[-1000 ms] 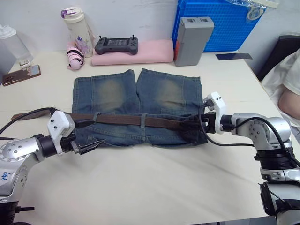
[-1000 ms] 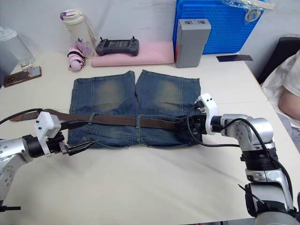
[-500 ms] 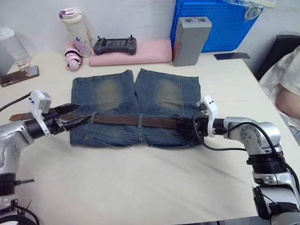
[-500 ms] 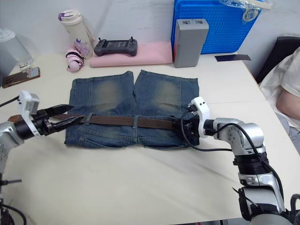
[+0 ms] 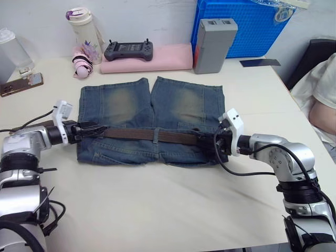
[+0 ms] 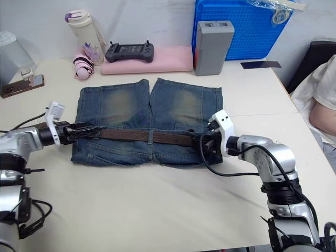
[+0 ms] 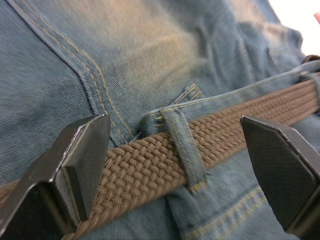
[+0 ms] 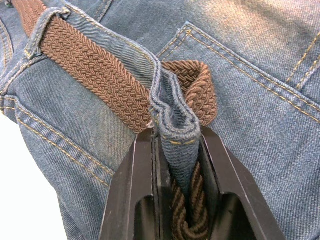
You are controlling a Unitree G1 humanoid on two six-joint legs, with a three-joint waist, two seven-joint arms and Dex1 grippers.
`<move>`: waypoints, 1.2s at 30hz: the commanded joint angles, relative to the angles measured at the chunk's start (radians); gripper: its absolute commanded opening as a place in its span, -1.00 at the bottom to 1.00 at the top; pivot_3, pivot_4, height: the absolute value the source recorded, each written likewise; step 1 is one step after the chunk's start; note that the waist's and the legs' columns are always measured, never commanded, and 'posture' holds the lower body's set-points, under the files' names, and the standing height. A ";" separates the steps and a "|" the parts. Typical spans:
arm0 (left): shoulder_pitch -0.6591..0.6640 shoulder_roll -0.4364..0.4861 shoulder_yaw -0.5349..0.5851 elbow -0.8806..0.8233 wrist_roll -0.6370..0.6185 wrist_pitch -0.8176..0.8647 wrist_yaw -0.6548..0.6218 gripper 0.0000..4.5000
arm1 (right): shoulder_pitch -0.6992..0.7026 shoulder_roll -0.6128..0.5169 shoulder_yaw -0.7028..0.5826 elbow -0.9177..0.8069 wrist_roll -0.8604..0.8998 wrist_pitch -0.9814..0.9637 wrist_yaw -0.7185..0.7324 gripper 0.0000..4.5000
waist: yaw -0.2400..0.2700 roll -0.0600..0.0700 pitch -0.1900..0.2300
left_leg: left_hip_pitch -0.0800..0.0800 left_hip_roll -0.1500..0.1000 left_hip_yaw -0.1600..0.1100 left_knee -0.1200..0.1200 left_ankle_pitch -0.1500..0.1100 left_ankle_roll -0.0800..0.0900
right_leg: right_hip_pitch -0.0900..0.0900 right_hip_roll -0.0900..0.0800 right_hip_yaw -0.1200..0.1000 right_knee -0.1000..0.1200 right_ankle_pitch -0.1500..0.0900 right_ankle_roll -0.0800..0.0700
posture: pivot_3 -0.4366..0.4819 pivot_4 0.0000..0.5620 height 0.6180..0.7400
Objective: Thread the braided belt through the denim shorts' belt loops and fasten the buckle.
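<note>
On a cream table (image 5: 157, 210), we judge threading underway: our right gripper (image 8: 177, 145) pinches denim shorts (image 5: 152, 105) waistband and braided belt (image 5: 178, 137), our left gripper (image 7: 180, 165) gapes wide astride a belt loop (image 7: 182, 145), needing closure next.

We read this as a robot lab or data-collection room, not a home. Plain cream bench (image 5: 157, 210) against a bare white wall. Along the bench's far edge: a blue plastic crate (image 5: 247, 26) at the far right corner, a grey box (image 5: 214, 44) leaning against it, and a dark handheld controller (image 5: 129, 50) sitting on a folded pink cloth (image 5: 157, 60). Far left corner has a tumbler with a lid (image 5: 85, 34), a clear bottle (image 5: 11, 50) and a phone (image 5: 22, 84) lying flat. A person in a white sleeve (image 5: 320, 100) sits off the right edge. Loose black cables (image 5: 31, 122) trail over the left edge.
</note>
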 commanded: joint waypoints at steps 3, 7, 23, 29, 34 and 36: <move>-0.059 -0.037 -0.046 0.132 0.117 -0.146 -0.061 0.77 | 0.016 0.021 -0.015 -0.078 0.025 0.002 -0.018 -0.85 | -0.002 0.000 0.000 | 0.000 0.000 0.001 0.000 0.000 0.000 | 0.000 0.000 0.000 0.000 0.000 0.000 | -0.05 -0.47 0.74; -0.057 -0.047 -0.067 0.153 0.174 -0.239 -0.061 0.21 | 0.017 0.032 -0.011 -0.081 0.023 0.002 -0.030 -0.85 | -0.001 -0.001 0.000 | 0.001 0.000 0.003 0.000 0.000 0.000 | -0.001 0.000 0.000 0.001 0.000 0.000 | -0.05 -0.47 0.74; -0.094 -0.077 -0.021 0.191 0.229 -0.386 -0.023 -0.65 | -0.007 0.045 -0.018 -0.052 0.000 -0.033 -0.062 -0.85 | 0.001 -0.001 0.000 | 0.003 0.000 0.004 0.000 0.000 0.002 | -0.001 -0.002 0.005 0.004 0.000 0.000 | -0.05 -0.47 0.74; -0.110 -0.078 0.013 0.206 0.211 -0.360 -0.061 -1.00 | -0.008 0.048 -0.020 -0.053 -0.005 -0.034 -0.070 -0.85 | 0.001 -0.001 0.000 | 0.003 0.000 0.004 0.000 0.001 0.002 | -0.001 -0.002 0.004 0.004 0.000 0.000 | -0.05 -0.47 0.74; -0.084 -0.095 0.003 0.193 0.228 -0.373 -0.075 -1.00 | 0.001 0.050 -0.028 -0.064 0.003 -0.026 -0.079 -0.85 | 0.002 -0.001 0.000 | 0.002 0.000 0.004 0.000 0.000 0.002 | -0.001 -0.002 0.004 0.004 0.000 0.000 | -0.05 -0.47 0.74; -0.079 -0.100 -0.001 0.191 0.234 -0.379 -0.075 -1.00 | 0.000 0.051 -0.029 -0.065 0.005 -0.024 -0.082 -0.85 | 0.002 -0.001 0.000 | 0.002 -0.001 0.004 0.000 0.000 0.002 | -0.001 -0.002 0.004 0.004 0.000 0.000 | -0.05 -0.47 0.74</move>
